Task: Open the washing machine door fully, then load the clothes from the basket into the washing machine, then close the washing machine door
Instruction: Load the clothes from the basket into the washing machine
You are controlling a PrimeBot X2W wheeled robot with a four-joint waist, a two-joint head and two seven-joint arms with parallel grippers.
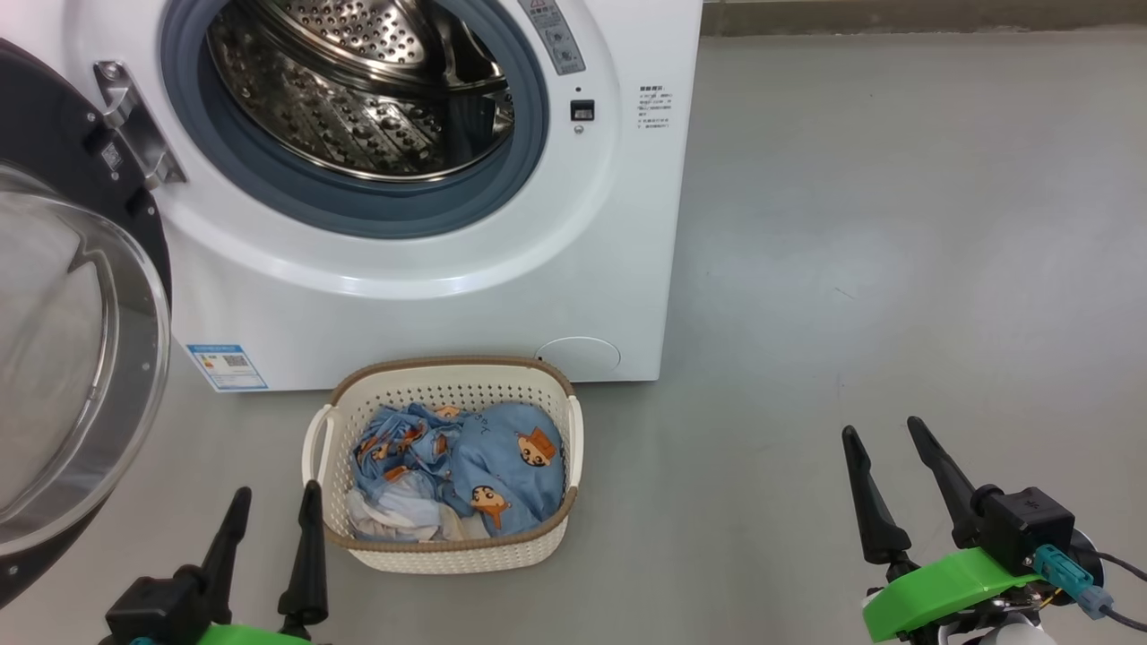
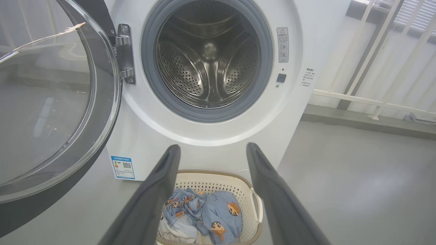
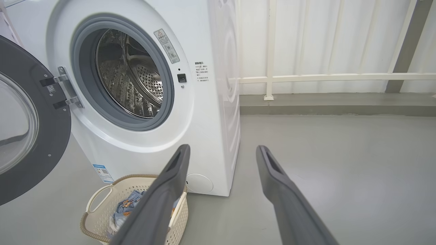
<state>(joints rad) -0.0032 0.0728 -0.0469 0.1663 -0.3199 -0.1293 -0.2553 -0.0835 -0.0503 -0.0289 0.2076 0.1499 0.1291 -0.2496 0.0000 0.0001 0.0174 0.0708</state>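
White washing machine (image 1: 430, 305), cream basket (image 1: 448, 546), blue cartoon-printed clothes (image 1: 502, 466)

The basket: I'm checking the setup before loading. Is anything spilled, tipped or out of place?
Nothing stands out. The basket stands upright on the floor in front of the washing machine, and the clothes lie inside it, none over the rim.

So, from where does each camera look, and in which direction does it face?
Head view: on the head, facing forward and down at the washing machine, the basket, the left gripper and the right gripper, both open.
Left wrist view: on the left wrist, facing straight into the drum, the clothes below; own fingers rise from the bottom.
Right wrist view: on the right wrist, facing the machine obliquely from its right; own fingers show.
Shared by all: the open washing machine door.
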